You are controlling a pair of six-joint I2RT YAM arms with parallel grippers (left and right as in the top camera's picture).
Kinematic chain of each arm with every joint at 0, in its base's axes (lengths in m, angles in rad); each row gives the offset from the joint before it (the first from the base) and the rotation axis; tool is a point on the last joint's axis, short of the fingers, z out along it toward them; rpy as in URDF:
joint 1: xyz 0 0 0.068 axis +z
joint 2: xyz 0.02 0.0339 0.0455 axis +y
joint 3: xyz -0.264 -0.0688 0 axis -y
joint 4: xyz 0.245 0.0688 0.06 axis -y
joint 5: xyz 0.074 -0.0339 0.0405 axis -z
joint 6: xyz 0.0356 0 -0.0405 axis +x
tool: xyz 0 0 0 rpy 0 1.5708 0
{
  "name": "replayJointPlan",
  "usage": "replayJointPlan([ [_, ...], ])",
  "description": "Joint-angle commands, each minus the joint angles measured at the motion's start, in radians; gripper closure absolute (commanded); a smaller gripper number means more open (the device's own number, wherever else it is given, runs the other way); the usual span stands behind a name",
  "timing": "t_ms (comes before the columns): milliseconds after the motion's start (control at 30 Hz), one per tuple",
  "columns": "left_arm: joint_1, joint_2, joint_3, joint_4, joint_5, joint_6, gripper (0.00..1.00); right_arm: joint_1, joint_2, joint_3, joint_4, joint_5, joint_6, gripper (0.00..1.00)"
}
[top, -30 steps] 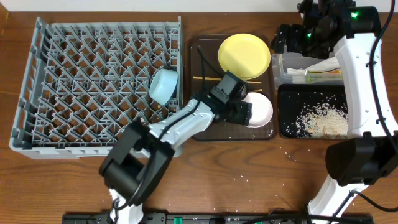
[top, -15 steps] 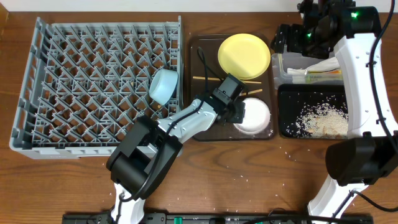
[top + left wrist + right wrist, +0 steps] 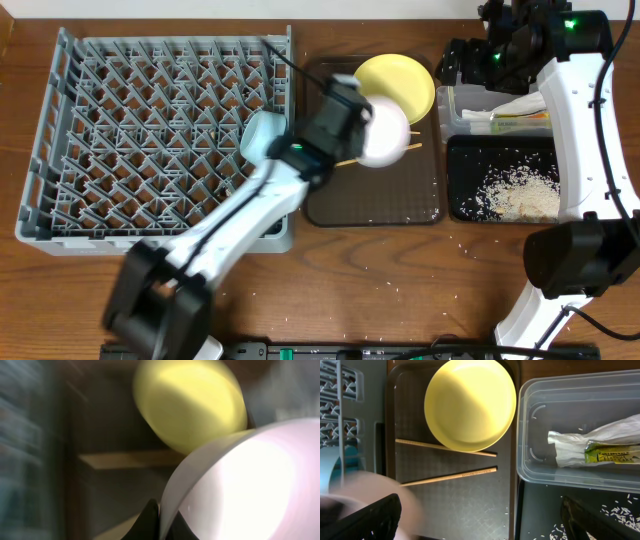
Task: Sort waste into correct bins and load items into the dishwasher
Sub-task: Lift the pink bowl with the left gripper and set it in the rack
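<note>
White bowl (image 3: 388, 135), rim in the grip of the left claw (image 3: 362, 112) (tilted, over brown tray (image 3: 380, 195))

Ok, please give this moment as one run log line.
left gripper: shut on white bowl, over brown tray | right gripper: open | yellow plate, chopsticks: on tray

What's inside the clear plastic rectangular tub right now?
The clear plastic rectangular tub holds a crinkled snack wrapper toward its right; the left part looks bare. Its right end runs off the right wrist view, and overhead the white arm covers it.
</note>
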Motion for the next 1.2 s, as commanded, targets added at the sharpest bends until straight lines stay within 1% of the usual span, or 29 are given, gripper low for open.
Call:
replayJointPlan([
  [0, 0.056, -0.021, 0.004, 0.042, -0.288, 0.142, 0.93, 0.005, -0.003, 0.004, 0.000, -0.002, -0.014, 0.01],
  [67, 0.092, -0.015, 0.004, 0.102, -0.377, 0.210, 0.93, 0.005, -0.003, 0.004, 0.000, -0.002, -0.014, 0.01],
  [167, 0.158, 0.001, 0.005, 0.238, -0.487, 0.331, 0.93, 0.005, -0.003, 0.004, 0.000, -0.002, -0.014, 0.01],
  [333, 0.251, 0.036, 0.031, 0.425, -0.583, 0.465, 0.92, 0.005, -0.003, 0.004, 0.000, -0.002, -0.014, 0.01],
  [400, 0.278, 0.066, 0.061, 0.484, -0.621, 0.544, 0.92, 0.005, -0.003, 0.004, 0.000, -0.002, -0.014, 0.01],
  [500, 0.305, 0.146, 0.139, 0.536, -0.699, 0.663, 0.93, 0.005, -0.003, 0.004, 0.000, -0.001, -0.014, 0.01],
  [600, 0.319, 0.261, 0.242, 0.538, -0.793, 0.773, 0.93, 0.005, -0.003, 0.004, 0.000, -0.002, -0.014, 0.01],
  [667, 0.319, 0.319, 0.283, 0.538, -0.848, 0.823, 0.93, 0.005, -0.003, 0.004, 0.000, -0.002, -0.014, 0.01],
  [733, 0.318, 0.363, 0.302, 0.538, -0.891, 0.852, 0.93, 0.005, -0.003, 0.004, 0.000, -0.002, -0.014, 0.01],
  [933, 0.313, 0.438, 0.302, 0.535, -0.996, 0.853, 0.93, 0.005, -0.003, 0.004, 0.000, -0.002, -0.014, 0.01],
  [1167, 0.282, 0.497, 0.302, 0.533, -1.084, 0.853, 0.93, 0.005, -0.003, 0.004, 0.000, -0.002, -0.014, 0.01],
])
